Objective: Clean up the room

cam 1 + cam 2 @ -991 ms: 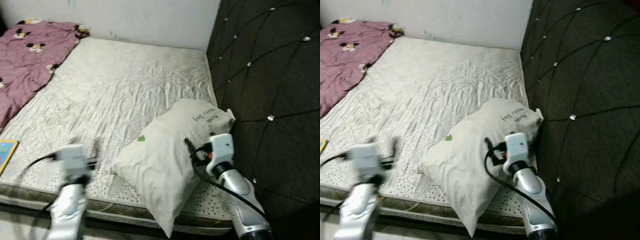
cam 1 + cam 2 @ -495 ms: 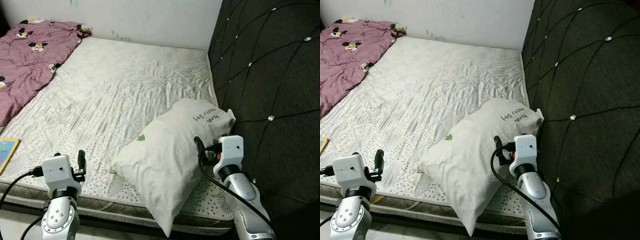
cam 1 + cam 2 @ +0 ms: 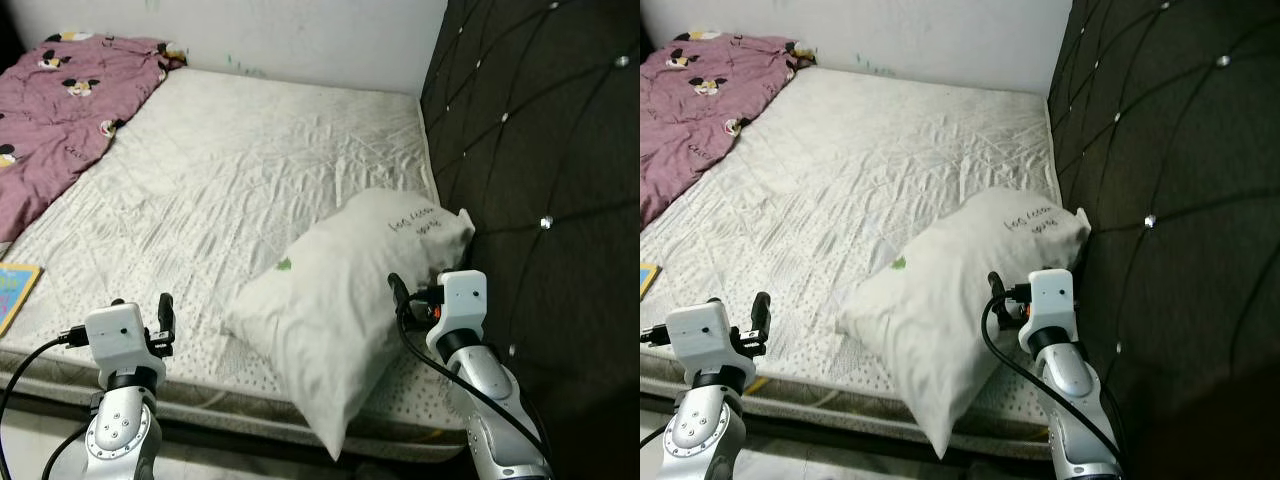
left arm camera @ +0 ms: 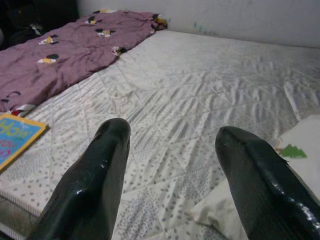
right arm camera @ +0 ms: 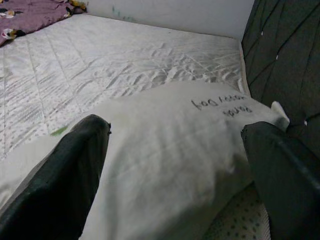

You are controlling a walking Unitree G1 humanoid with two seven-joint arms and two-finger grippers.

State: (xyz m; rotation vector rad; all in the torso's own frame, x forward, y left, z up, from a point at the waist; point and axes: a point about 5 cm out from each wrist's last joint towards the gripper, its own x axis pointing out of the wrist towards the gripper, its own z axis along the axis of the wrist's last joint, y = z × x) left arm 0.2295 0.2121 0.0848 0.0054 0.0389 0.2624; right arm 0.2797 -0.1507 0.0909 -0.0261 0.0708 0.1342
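Pillow, off-white with a small green mark and a line of dark script near its far end, lies at an angle on the near right part of the mattress, its far corner against the dark padded headboard and its near corner hanging over the mattress's front edge. Just beside its right side is the right gripper, its two black fingers spread wide apart with the pillow between them in the wrist view; whether they touch the fabric I cannot tell. The left gripper hovers at the near left edge of the mattress, well apart from the pillow, fingers also spread wide and holding nothing. A purple blanket with cartoon mouse prints covers the far left of the bed. A colourful book lies at the near left edge. A pale wall runs behind the bed.
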